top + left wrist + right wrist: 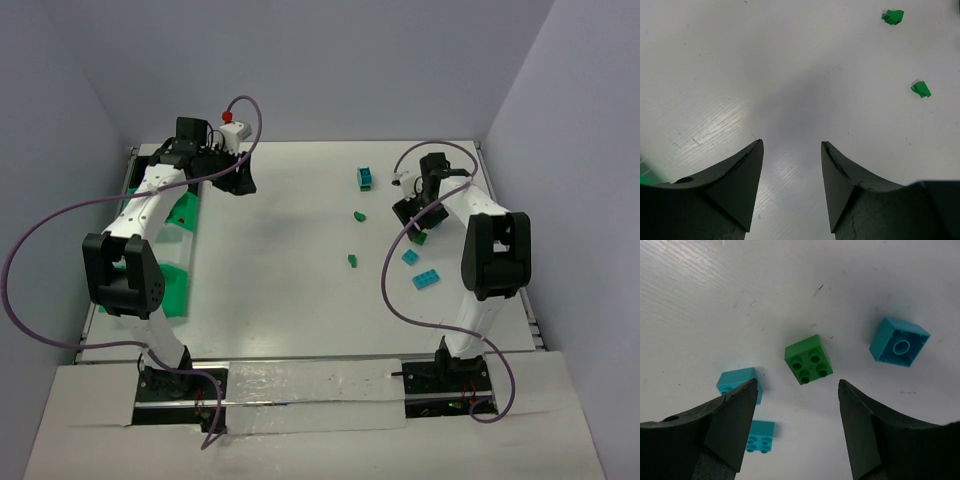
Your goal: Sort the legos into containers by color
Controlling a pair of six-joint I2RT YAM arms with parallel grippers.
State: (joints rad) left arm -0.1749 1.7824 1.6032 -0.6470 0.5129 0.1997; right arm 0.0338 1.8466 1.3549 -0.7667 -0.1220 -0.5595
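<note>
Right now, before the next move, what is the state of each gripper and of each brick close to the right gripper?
left gripper: jaws open, empty, above bare table.
right gripper: jaws open, empty, the green brick in view between them.
green brick: loose on the table, studs up, not gripped.
upturned teal brick: hollow underside showing, not gripped.
flat teal brick: studs up, loose.

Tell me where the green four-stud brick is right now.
In the right wrist view, the green brick lies just ahead of the open right gripper, between a teal brick on its left and an upturned teal brick on its right.
</note>
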